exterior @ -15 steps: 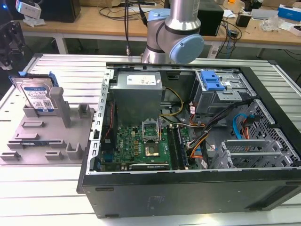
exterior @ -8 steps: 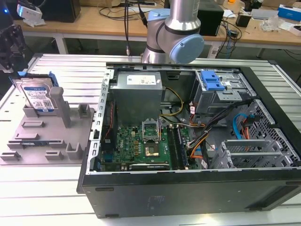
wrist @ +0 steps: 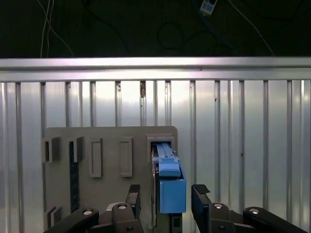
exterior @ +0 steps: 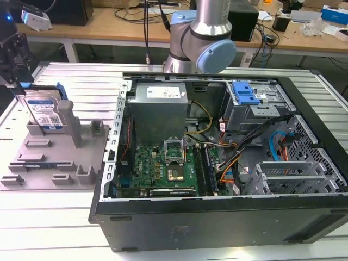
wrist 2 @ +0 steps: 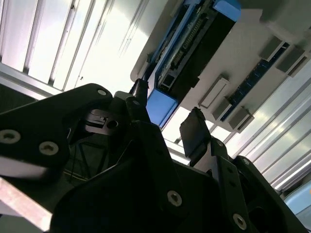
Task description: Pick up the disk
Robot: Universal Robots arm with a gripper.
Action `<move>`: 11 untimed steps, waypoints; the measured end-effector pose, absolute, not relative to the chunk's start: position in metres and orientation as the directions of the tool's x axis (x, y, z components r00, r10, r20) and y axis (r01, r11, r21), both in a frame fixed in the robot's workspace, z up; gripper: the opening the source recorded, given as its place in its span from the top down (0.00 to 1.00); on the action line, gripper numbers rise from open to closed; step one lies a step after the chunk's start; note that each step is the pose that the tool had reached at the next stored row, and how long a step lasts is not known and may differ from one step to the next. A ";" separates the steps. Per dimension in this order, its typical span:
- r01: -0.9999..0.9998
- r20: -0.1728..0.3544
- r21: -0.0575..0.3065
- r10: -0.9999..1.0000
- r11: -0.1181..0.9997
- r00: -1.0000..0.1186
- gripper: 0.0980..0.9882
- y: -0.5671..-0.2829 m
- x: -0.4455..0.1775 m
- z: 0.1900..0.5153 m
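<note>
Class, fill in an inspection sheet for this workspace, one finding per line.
Surface: ribbed metal table, with a grey fixture on it.
Job's things: disk standing on edge in the fixture.
Clutter: open computer case beside the fixture.
Grippers: gripper open, straddling the disk, a gap on each side.
Cables: wires inside the case.
Surroundings: wooden benches with equipment behind.

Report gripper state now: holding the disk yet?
Gripper: open, straddling the blue end of the disk, not clamped on it.
</note>
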State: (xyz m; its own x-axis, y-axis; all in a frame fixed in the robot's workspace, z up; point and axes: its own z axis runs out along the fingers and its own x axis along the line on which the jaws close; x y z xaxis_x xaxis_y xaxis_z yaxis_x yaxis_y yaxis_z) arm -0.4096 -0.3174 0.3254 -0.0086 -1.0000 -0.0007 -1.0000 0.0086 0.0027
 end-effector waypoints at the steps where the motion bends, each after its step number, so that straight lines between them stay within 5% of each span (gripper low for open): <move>1: -1.000 -0.001 0.003 -1.000 0.008 -0.008 0.50 -0.317 -0.410 0.324; 11: -1.000 -0.001 0.002 -1.000 0.007 -0.007 0.50 -0.316 -0.411 0.313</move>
